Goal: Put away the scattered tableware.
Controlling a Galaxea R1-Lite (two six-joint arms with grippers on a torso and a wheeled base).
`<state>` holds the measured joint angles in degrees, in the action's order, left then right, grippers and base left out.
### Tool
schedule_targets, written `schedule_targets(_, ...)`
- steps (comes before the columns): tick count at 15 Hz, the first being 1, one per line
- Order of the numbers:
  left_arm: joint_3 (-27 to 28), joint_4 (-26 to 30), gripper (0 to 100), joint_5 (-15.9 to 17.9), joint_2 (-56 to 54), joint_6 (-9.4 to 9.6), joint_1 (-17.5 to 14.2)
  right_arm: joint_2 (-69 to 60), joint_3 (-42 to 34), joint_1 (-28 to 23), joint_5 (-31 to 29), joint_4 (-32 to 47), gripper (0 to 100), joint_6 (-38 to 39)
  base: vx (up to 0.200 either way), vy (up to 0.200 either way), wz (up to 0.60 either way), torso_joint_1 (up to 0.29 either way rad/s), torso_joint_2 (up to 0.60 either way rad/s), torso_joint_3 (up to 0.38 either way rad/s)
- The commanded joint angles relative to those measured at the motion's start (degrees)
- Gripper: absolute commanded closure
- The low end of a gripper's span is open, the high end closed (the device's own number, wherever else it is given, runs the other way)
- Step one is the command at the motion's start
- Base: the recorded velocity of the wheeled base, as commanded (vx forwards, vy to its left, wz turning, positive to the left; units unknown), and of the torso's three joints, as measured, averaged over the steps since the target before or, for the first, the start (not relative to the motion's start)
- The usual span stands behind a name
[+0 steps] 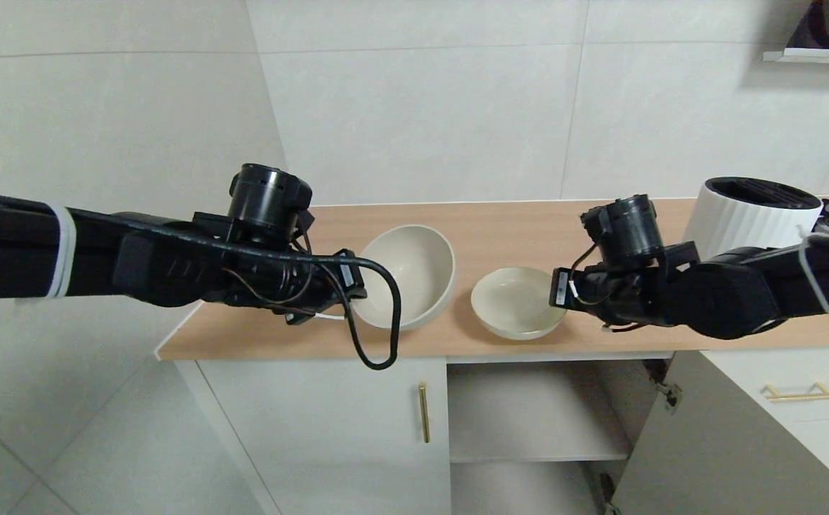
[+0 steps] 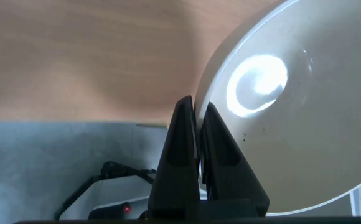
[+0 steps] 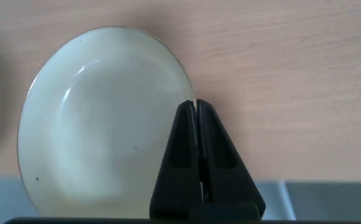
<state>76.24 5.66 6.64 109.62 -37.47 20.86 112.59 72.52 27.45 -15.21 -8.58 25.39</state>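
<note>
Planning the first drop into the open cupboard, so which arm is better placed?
Right. The right gripper pinches the small bowl directly above the open cupboard; the left gripper holds the big bowl over the closed door.

We are seeing the larger bowl [image 1: 414, 275] in plain cream with a few dark specks, and the smaller bowl [image 1: 518, 300] in pale cream, also faintly speckled. The countertop [image 1: 514, 225] is showing light brown wood grain. We are noting a white ribbed container [image 1: 750, 214], a pale grey cabinet door [image 1: 314, 429] with a brass-coloured handle [image 1: 423, 413], and plain black on the left gripper [image 2: 196, 106] and right gripper [image 3: 196, 107].
</note>
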Motion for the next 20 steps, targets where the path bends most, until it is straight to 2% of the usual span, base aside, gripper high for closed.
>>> schedule_targets(1,-2.1,0.0,100,0.0,-4.1,0.12,0.0,-9.1,-4.5,-0.6,3.1,0.1,100,0.0,0.0,0.0,0.0,0.0,0.0,0.0)
schedule_targets(2,-3.7,0.0,100,0.8,-5.5,0.74,0.1,-11.5,-6.4,-0.6,3.3,1.4,100,-0.1,0.0,0.0,0.0,0.0,0.0,0.0)
schedule_targets(3,-5.7,0.0,100,2.4,-7.0,2.93,0.5,-13.3,-7.8,-0.6,4.6,3.7,100,-0.3,0.0,0.0,0.0,0.0,0.0,0.0)
schedule_targets(4,-6.5,0.0,100,2.9,-7.6,3.64,0.5,-13.7,-7.9,-0.6,5.3,4.6,100,-0.3,0.0,0.0,0.0,0.0,0.0,0.0)
schedule_targets(5,-8.2,-0.1,100,4.0,-9.2,5.57,0.7,-15.1,-7.9,-0.5,8.0,8.1,100,-1.0,0.0,0.0,0.0,0.0,0.0,0.0)
schedule_targets(8,-8.3,-0.1,100,3.7,-9.7,5.75,0.7,-15.6,-9.2,-0.5,8.3,8.8,100,-2.4,0.0,0.0,0.0,0.0,0.0,0.0)
schedule_targets(11,-8.2,-0.1,100,3.7,-9.1,5.75,0.7,-15.7,-9.9,-0.5,8.4,8.8,100,-2.9,-0.2,0.0,0.0,0.004,0.0,0.001)
schedule_targets(20,-8.1,-0.1,100,3.7,-7.9,5.92,0.7,-14.3,-9.9,-0.6,8.1,8.5,100,-2.9,0.0,0.0,0.0,0.0,0.0,0.0)
